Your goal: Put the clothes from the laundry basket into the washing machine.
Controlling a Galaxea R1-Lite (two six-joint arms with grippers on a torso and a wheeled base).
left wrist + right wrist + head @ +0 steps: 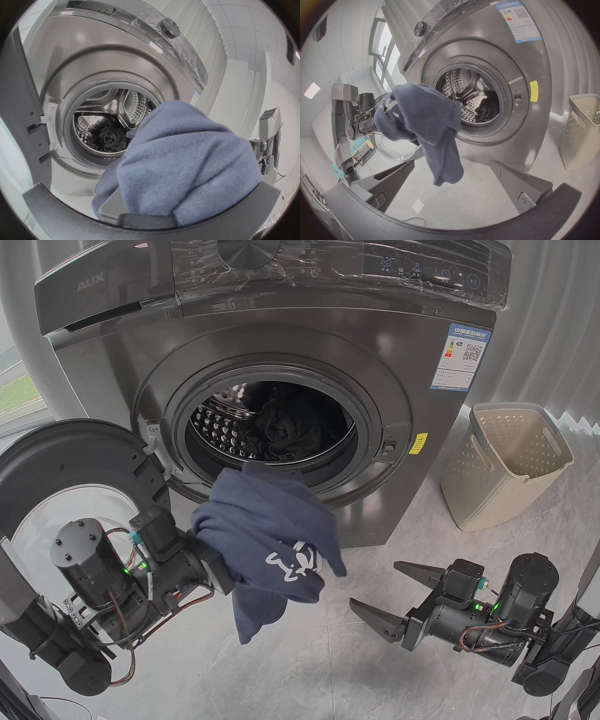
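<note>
Step in hand: loading. Black clothes [284, 424] already lie in the drum [215, 427], and another piece is on its way in. By my read, the next move calls for pushing the held piece up and forward through the drum's mouth. It should be let go well inside so nothing drapes over the lip.

Head view: the left gripper [215, 571] is below and in front of the drum, its fingers buried in a navy sweatshirt [269, 534] and clamped on it. The cloth bunches over the gripper, with its top edge just at the drum's lower rim and a tail hanging toward the floor. The right gripper [373, 584] is low and right of the drum, fingers spread wide, holding nothing. The laundry basket [481, 490] stands on the floor to the right of the washing machine [400, 365].

Left wrist view: the navy sweatshirt is heaped over the fingers. The drum is straight ahead beyond it, black clothes on its bottom.

Right wrist view: the right fingers [518, 184] are well apart and empty. The navy sweatshirt hangs from the left gripper in front of the drum, apart from these fingers.
</note>
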